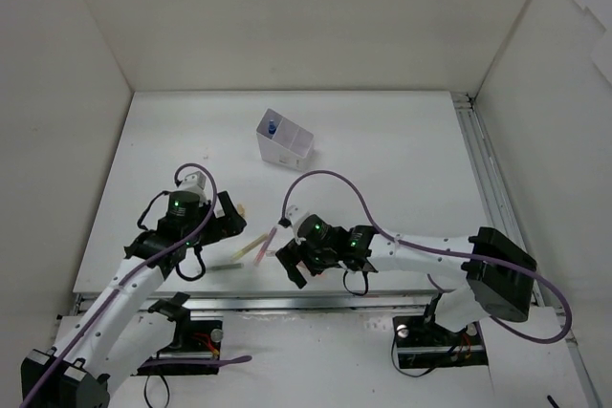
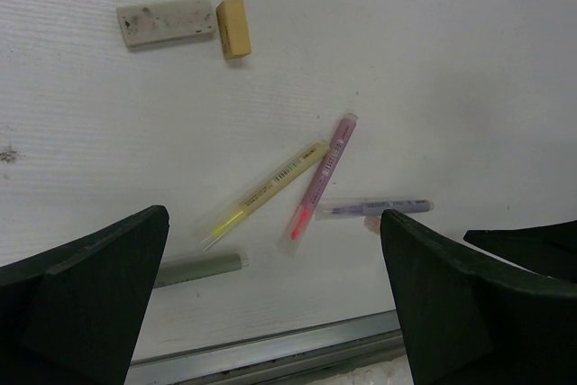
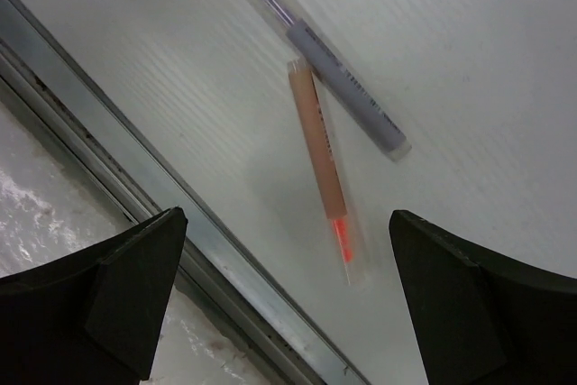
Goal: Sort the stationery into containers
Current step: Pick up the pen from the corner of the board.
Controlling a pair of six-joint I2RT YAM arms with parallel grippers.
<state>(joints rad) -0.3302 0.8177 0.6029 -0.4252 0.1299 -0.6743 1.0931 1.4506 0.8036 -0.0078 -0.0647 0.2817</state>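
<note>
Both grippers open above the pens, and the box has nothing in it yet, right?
No. The box already holds a small blue item in one end compartment, as the top external view shows. The left gripper and right gripper are open above the pens.

White ribbed table, fine faint lines running across it. Up top: an off-white rectangular eraser block peppered with dark smudges, and a short tan-yellow eraser-like block. On to the sticks:
- a thin yellow pen-like stick, with dark print down its barrel
- a thin mauve-pink pen-like stick, with a neon red-orange tip
- a thin grey-lilac pen-like stick
- a dull olive-green stick

Over on the right wrist view there's a thin orange-brown pen-like stick, glowing red-orange at its end. The small translucent white box holds a small blue item. The left gripper and right gripper are both matte black.
</note>
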